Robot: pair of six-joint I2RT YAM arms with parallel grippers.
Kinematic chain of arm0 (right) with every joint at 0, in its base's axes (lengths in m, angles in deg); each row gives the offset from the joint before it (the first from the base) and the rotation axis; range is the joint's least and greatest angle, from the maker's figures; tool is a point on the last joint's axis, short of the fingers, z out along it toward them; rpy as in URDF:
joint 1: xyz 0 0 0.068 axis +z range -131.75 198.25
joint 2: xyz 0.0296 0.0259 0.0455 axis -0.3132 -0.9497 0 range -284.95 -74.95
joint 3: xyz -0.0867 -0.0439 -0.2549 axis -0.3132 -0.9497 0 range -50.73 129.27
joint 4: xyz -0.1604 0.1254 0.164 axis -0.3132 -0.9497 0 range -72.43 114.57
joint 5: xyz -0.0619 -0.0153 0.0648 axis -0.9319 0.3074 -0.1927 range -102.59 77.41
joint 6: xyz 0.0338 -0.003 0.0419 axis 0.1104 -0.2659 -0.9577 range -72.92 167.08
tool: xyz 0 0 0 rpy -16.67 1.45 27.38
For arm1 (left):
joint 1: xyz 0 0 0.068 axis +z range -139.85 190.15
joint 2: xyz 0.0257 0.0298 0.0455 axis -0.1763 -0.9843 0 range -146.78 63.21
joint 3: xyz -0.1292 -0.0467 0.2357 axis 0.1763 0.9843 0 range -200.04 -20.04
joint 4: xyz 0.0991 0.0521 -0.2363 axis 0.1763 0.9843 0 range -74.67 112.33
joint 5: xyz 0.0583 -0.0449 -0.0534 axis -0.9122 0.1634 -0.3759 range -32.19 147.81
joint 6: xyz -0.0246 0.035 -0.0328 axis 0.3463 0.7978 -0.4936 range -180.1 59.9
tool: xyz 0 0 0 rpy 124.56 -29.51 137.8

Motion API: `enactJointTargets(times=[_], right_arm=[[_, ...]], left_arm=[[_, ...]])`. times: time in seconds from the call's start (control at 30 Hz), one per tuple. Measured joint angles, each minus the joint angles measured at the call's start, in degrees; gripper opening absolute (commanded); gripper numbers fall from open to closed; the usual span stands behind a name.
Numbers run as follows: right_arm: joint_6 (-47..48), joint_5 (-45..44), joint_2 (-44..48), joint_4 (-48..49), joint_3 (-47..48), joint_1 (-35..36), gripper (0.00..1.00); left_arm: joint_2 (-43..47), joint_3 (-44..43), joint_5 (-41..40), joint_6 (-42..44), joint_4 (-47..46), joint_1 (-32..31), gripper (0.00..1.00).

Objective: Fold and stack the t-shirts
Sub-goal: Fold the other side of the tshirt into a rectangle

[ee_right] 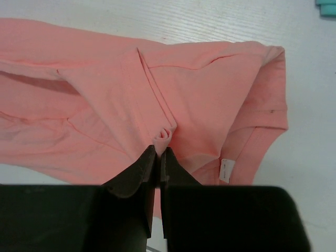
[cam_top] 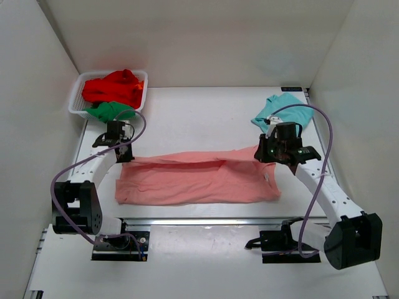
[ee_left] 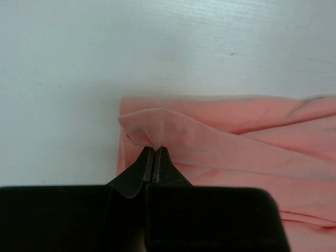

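White desk (cam_top: 206, 112). Mid-fold on pink shirt (cam_top: 199, 184), spread right of basket (cam_top: 76, 99) and nearer. Clamped on its basket-side edge: left end effector (ee_left: 156, 149), right end effector (ee_right: 161, 149). Probably calls for drawing that edge evenly onto opposite hem.

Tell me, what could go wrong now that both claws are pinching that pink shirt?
The left gripper and right gripper each pinch only a small tuck of the pink shirt; it might slip out mid-fold. The teal shirt lies close beside the right gripper and could get snagged.
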Motion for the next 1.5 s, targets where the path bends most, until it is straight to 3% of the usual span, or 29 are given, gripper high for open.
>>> enactJointTargets(times=[0.5,0.8,0.87,0.93,0.97,1.0,1.07,1.13,1.23,1.37,1.5], right_arm=[[-3.54,0.04,8.72,-3.72,-8.59,1.09,0.0],[-7.58,-0.04,8.83,-9.05,-10.86,4.79,0.0],[-8.44,0.15,8.31,-10.32,-10.82,4.98,0.0],[-8.9,0.83,7.63,-11.78,-10.8,4.55,0.0],[-9.09,1.07,7.23,-12.63,-10.78,4.0,0.05],[-9.44,1.27,6.95,-13.51,-10.71,3.32,0.1],[-10.03,1.51,6.88,-15.13,-10.47,1.92,0.21],[-10.47,1.7,7.39,-16.41,-10.03,0.7,0.26],[-10.51,1.86,8.66,-18.1,-8.57,-0.61,0.3],[-10.45,1.97,8.37,-17.9,-6.58,-0.66,0.34],[-11.23,1.81,4.09,-14.95,-6.14,1.75,0.3]], left_arm=[[5.09,6.1,-1.77,0.22,1.7,-0.42,0.0],[5.11,6.73,-1.86,0.35,2.32,-0.5,0.0],[5.42,6.73,-1.81,0.44,2.91,-0.55,0.06],[6.36,6.73,-1.81,0.68,3.63,-0.72,0.3],[7.15,6.73,-1.86,0.79,3.89,-0.83,0.35],[8.07,6.73,-1.84,0.85,4.22,-0.87,0.48],[9.81,6.73,-1.86,0.94,4.59,-0.9,0.51],[11.21,6.73,-2.05,0.72,4.68,-0.9,0.55],[12.81,6.71,-2.23,0.57,4.76,-0.85,0.53],[13.92,5.62,-1.6,0.11,4.72,-1.27,0.37],[12.44,4.39,-0.66,-1.05,2.54,-6.16,0.29]])
